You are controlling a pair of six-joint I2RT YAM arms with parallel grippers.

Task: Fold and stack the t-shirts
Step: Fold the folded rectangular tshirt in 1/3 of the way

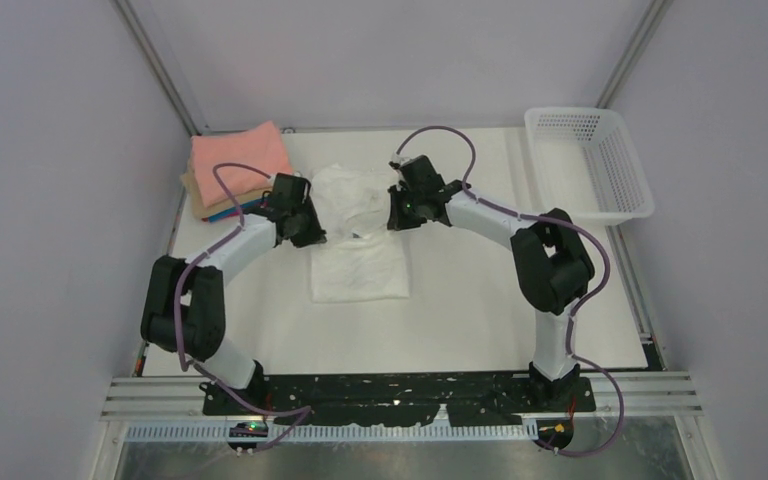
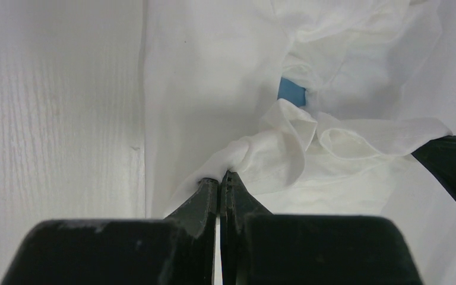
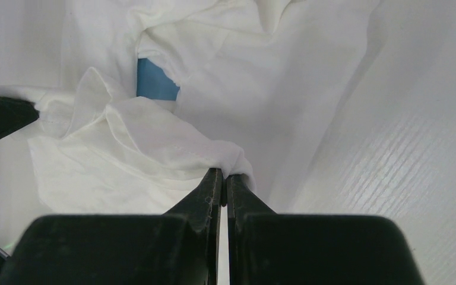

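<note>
The white t-shirt (image 1: 358,262) lies in the middle of the desk (image 1: 480,300), between the 2 arms. Its near half rests flat on the surface; its far half is gathered into loose folds and raised slightly. The left hand (image 2: 221,177) is closed tight on a pinch of this cloth at the shirt's left side, with no gap visible between its jaws. The right hand (image 3: 223,173) is closed in the same manner on a pinch at the shirt's right side. The 2 grips sit roughly opposite each other across the garment. This placement probably serves to carry 1 edge evenly, so that it can be laid down on the shirt's middle and let go without twisting. A small blue patch (image 3: 154,80) shows through an opening in the bunched cloth; whether it is print or a label cannot be determined. The cloth between the hands sags and wrinkles, so the fold is judged to be in progress, not finished. A stack of folded shirts (image 1: 238,165), salmon-pink on top with tan and blue layers beneath, sits at the far left corner of the desk, just beside the left arm. That position likely marks where the white shirt goes once folded. A white plastic basket (image 1: 632,190) stands at the far right, well apart from both hands.
</note>
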